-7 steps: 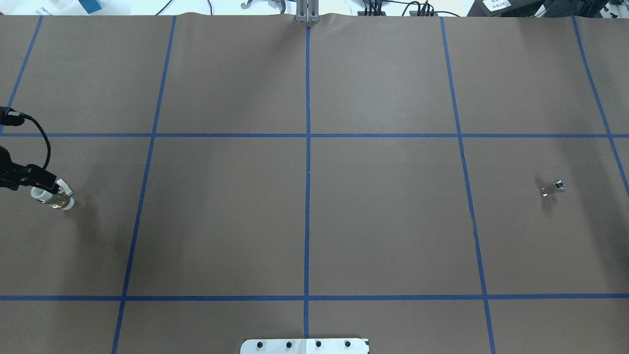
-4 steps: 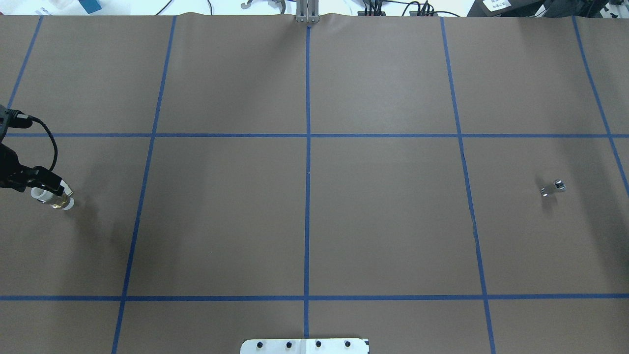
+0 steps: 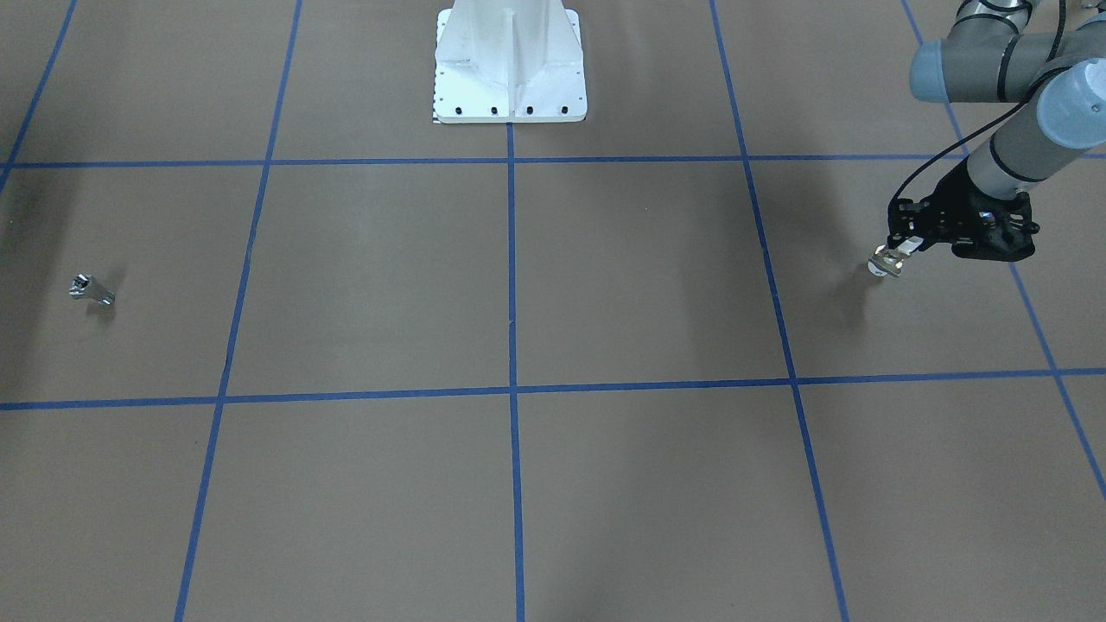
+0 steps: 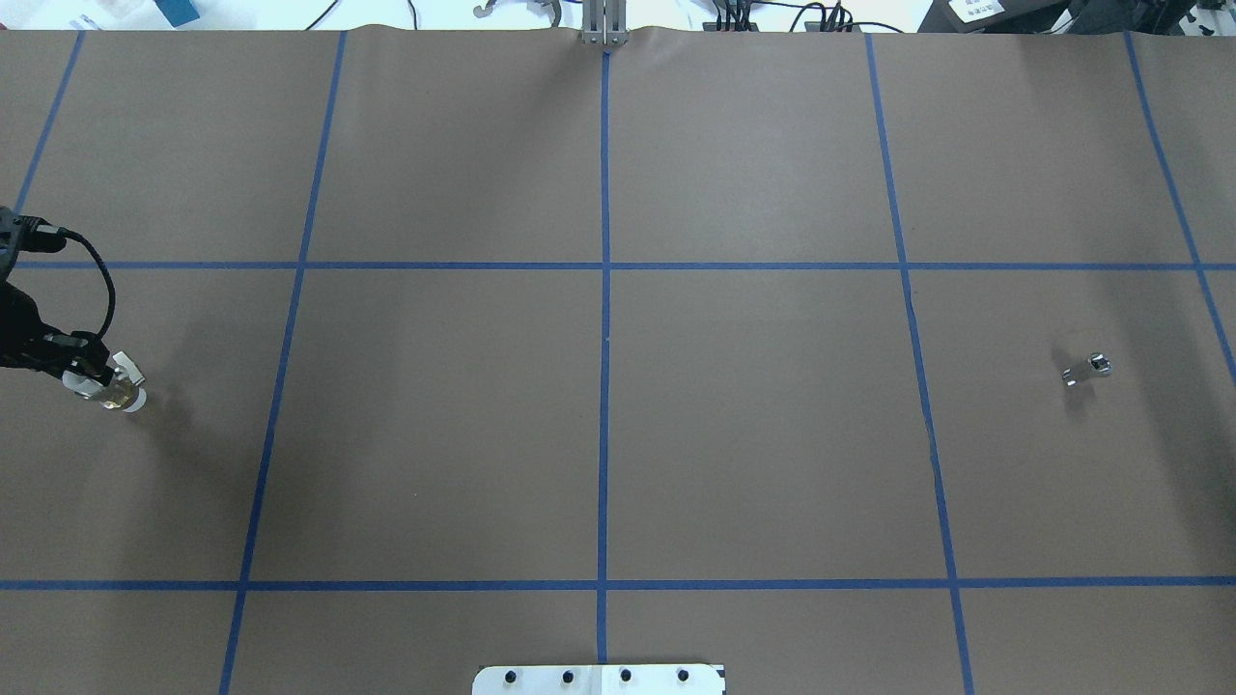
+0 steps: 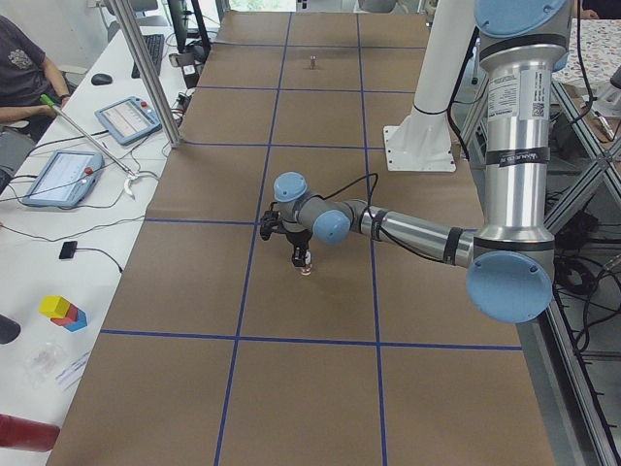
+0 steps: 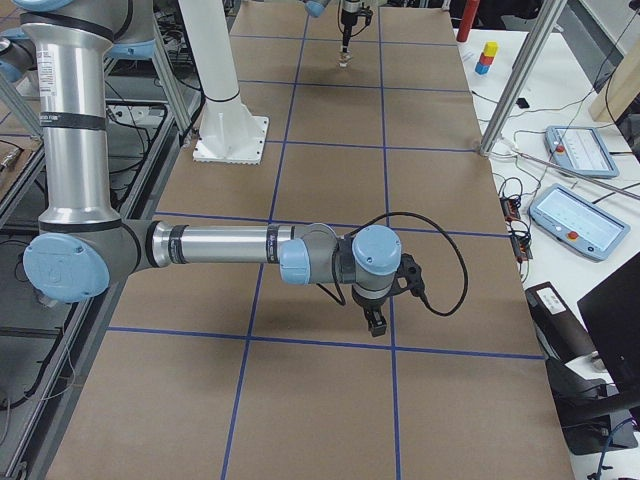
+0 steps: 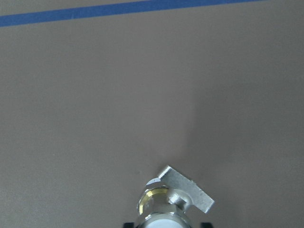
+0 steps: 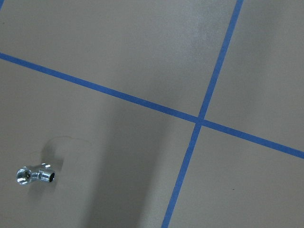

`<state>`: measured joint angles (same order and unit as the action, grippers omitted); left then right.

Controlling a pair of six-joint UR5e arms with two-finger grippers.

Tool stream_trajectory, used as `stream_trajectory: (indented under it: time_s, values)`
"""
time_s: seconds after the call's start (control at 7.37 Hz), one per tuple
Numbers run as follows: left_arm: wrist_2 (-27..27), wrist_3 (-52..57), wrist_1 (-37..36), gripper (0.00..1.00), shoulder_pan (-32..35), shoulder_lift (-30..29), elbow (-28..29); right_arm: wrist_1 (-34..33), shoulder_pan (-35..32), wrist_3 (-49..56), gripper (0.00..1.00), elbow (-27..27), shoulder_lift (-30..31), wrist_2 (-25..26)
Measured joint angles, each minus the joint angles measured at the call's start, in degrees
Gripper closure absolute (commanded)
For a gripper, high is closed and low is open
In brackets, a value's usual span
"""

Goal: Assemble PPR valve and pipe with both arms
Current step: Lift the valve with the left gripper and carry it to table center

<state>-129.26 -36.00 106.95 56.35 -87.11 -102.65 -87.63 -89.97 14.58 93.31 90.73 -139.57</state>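
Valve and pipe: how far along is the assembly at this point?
Nothing is joined yet. In hand: the left gripper sits at the valve, grip unconfirmed. Left: the fitting lies untouched across the table, the right gripper hovering apart from it; grasping both, bringing them together and joining remain.

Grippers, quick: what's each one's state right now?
Left gripper: down at the valve; open or closed cannot be told.
Right gripper: seen only from the side; cannot be told.
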Motion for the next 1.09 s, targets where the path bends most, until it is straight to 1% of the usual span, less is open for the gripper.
stream_trajectory:
  time_s: [0.27, 0.41, 0.54, 0.81, 0.95, 1.09]
  values:
    - [-1.38, -0.09, -0.51, 1.0, 0.14, -0.23, -0.82, 0.0, 0.1, 0.01, 0.0, 0.0, 0.05, 0.0]
    - [-2.47, -0.63, -1.12, 1.0, 0.35, -1.33, -1.44, 0.0, 0.12, 0.0, 0.0, 0.0, 0.06, 0.0]
    - [-2.93, -2.53, -2.94, 1.0, 0.45, -4.61, -1.77, 0.0, 0.14, -0.04, 0.0, 0.0, 0.07, 0.0]
    - [-2.86, -10.65, -10.37, 1.0, -0.72, -16.78, -2.07, 0.0, 0.21, -0.02, 0.0, -0.02, 0.02, 0.05]
    - [-1.77, -15.21, -14.7, 1.0, -3.5, -23.45, -2.02, 0.0, 0.25, 0.0, 0.0, -0.03, 0.0, 0.07]
    - [1.46, -19.16, -18.74, 1.0, -7.97, -30.38, -1.31, 0.02, 0.32, -0.01, 0.0, -0.01, -0.02, 0.1]
